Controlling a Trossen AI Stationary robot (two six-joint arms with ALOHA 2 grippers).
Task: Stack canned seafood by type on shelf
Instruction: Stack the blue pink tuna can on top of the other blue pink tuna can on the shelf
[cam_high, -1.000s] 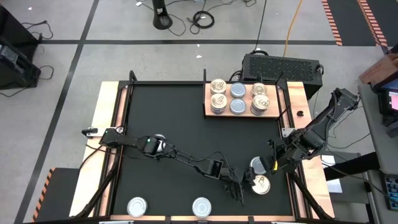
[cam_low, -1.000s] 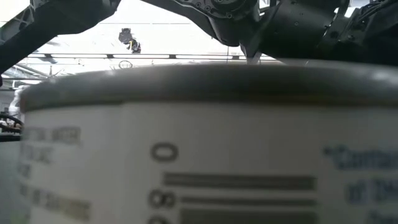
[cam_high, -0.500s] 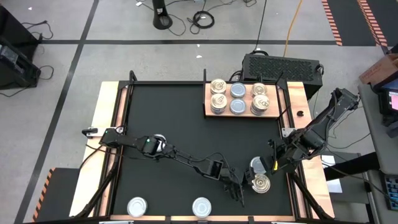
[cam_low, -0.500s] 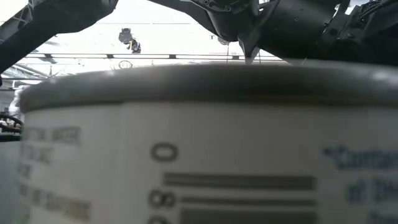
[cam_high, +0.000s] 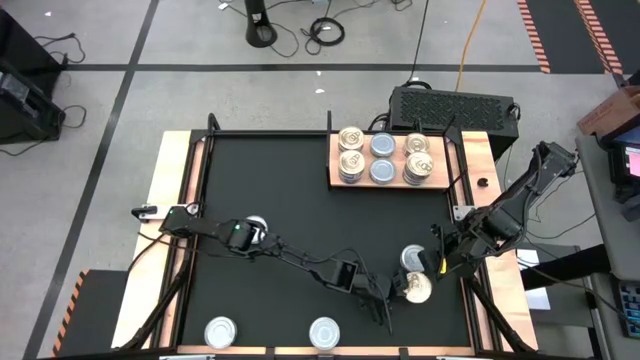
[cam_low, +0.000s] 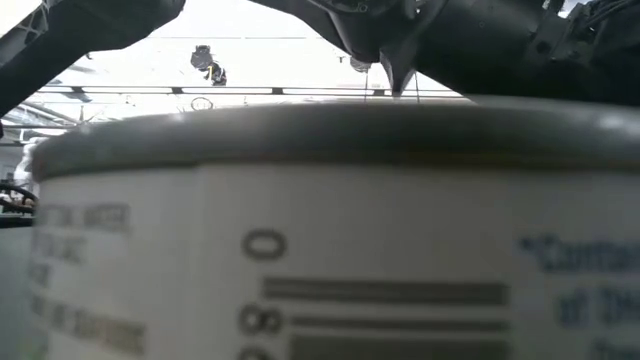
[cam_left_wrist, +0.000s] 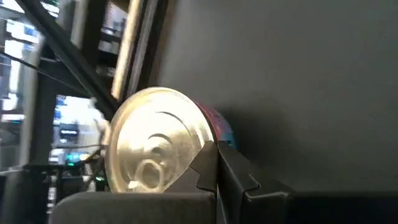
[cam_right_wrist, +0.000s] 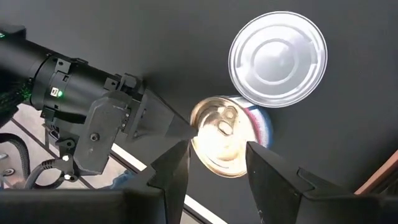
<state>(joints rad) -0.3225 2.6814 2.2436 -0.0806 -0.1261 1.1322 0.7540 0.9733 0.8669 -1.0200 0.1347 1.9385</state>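
L gripper (cam_high: 396, 292) clamped on gold-top can (cam_high: 417, 288), seemingly tilted.

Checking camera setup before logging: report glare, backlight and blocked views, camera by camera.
Low view: a white printed can fills the frame; bright ceiling light behind leaves the arms dark shapes. Left wrist view: glare on the gold-topped round tin. Right wrist view: the silver flat-topped tin shines softly. High view: even light.
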